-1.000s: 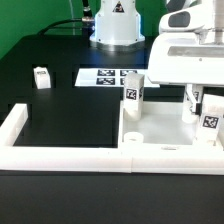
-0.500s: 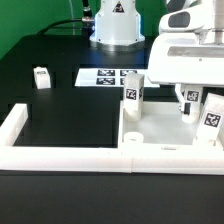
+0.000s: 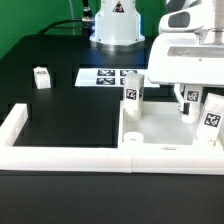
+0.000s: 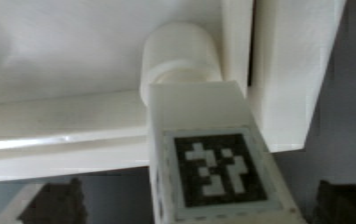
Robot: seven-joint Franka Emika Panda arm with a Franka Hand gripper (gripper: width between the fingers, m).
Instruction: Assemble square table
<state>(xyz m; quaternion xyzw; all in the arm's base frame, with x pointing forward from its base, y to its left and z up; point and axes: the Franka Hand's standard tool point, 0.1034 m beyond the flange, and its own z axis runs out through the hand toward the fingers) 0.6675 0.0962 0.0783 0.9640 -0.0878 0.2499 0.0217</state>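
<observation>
Square table leg block (tagged, on slab) between claw fingers; claw released, gaps both sides.

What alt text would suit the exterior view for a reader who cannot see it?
A white robot arm hangs over a white square tabletop, where one tagged leg stands upright and a second leg tilts. A third leg sits apart on the black table.

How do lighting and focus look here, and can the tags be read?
Exterior view: even light, but the white tabletop blends into the border wall; wrist view: soft focus, the leg seen close up, its tag fuzzy yet legible.
</observation>
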